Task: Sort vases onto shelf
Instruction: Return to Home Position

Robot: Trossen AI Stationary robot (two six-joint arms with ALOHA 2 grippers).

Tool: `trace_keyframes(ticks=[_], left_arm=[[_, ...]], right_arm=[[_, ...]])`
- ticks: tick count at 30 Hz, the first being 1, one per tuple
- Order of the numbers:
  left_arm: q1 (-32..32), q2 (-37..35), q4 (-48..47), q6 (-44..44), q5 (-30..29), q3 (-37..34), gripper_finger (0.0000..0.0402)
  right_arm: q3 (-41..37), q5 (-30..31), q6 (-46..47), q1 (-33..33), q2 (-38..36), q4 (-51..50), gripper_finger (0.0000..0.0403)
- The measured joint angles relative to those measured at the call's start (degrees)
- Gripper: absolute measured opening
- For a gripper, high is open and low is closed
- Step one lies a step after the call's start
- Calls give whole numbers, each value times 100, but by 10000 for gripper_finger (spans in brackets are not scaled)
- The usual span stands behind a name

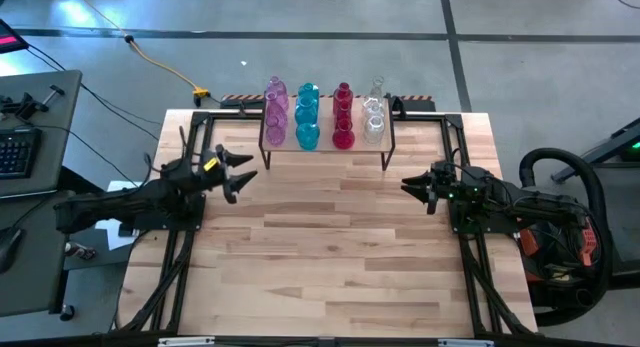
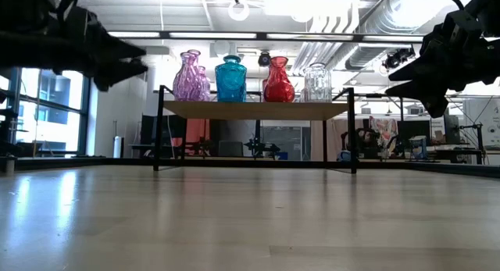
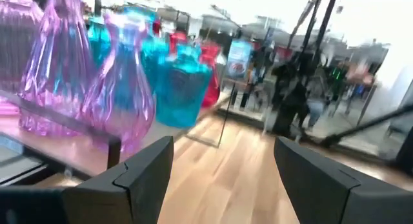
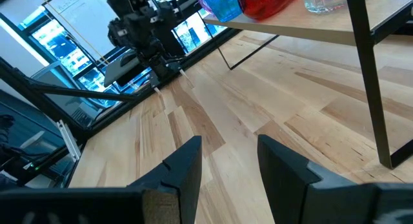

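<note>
Open tabletop [image 1: 330,247] before loaded shelf [image 2: 258,110]

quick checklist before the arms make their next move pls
1. The left hand holds nothing: ok, open.
2. The right hand holds nothing: ok, open.
3. Both are apart from the shelf: ok, each is in front of it, off to its own side.
4. Colours grouped: ok, pink vases, teal vases, red vases and clear vases stand in separate rows.
5. All upright: ok, the front ones are, and so are the rest in the high view.
6. No stray vase on the tabletop: ok, none shows.
</note>
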Motion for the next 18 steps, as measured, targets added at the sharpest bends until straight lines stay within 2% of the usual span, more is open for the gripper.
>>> trace_keyframes(ticks=[11, 18], left_arm=[[0, 37, -878, 392, -2, -25, 260], [0, 39, -1247, 122, -1, -25, 260]], right_arm=[[0, 0, 0, 0, 0, 0, 132], [0, 0, -2, 0, 0, -2, 132]])
